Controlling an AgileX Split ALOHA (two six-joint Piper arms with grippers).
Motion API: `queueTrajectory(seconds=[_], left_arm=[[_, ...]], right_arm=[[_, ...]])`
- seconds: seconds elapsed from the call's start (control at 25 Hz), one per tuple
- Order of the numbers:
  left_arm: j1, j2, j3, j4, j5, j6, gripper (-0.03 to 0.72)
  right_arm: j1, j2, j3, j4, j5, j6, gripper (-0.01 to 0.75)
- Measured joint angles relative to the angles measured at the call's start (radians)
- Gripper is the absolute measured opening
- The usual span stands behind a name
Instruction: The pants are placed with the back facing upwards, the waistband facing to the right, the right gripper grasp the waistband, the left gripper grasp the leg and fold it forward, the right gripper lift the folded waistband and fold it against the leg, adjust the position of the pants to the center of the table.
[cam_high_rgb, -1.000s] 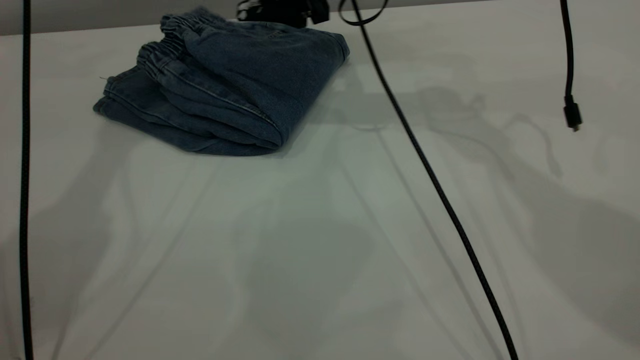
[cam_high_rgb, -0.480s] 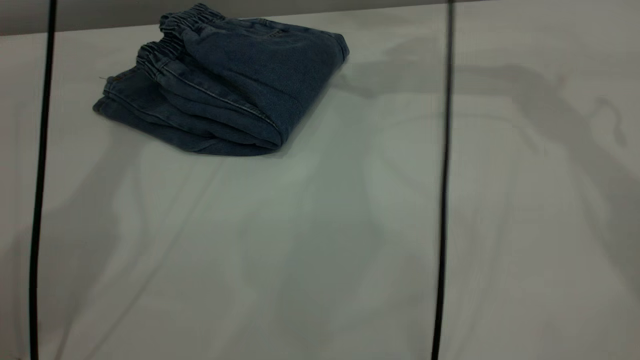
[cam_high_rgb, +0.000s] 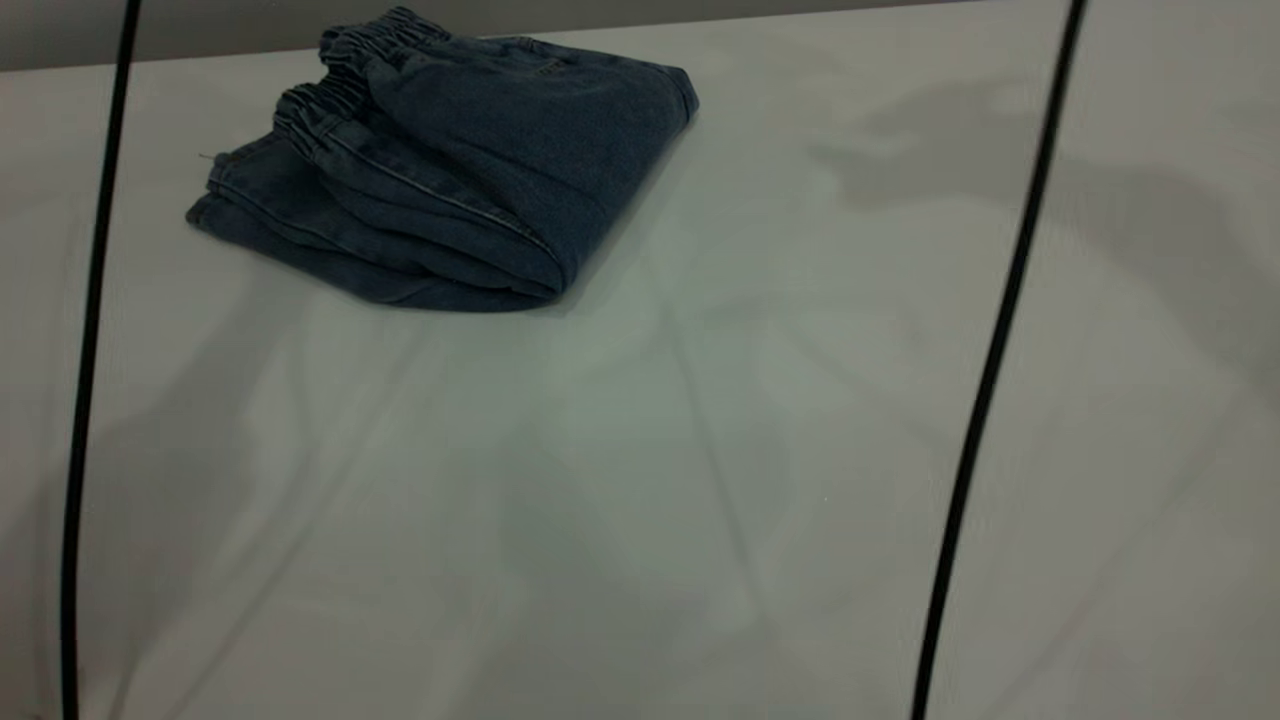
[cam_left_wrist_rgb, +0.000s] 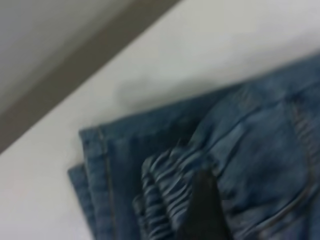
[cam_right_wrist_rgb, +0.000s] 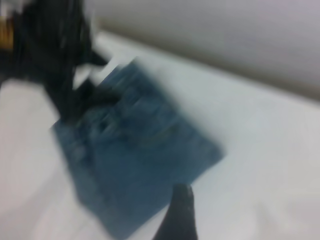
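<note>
**Folded pants at far left of table**

The pants (cam_high_rgb: 440, 170) lie folded on the table (cam_high_rgb: 640, 480), toward its far left corner in the exterior view, close to the far edge. The waistband (cam_high_rgb: 345, 75) sits on top at the bundle's far-left end. Two cables (cam_high_rgb: 985, 400) hang in front, one at each side.

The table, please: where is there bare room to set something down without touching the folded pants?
The table is bare between the two hanging black cables, from the pants to the view's near edge, and to the right of them. The far-left corner is crowded: the folded pants lie there, waistband bunched, close to the table's far edge.
</note>
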Motion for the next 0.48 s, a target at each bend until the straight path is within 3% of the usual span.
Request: queueTrajectory(seconds=[0.24,0.48], left_arm=[[0.0,0.001,0.193,0.126,0.0,0.137,0.507],[0.001,0.02,0.283,0.05,0.0,0.316,0.507]], right_arm=[[-0.007,-0.055,-0.025,-0.09,-0.005,0.022,0.587],[-0.007,-0.053,-0.024,-0.091,-0.008,0.022,0.587]])
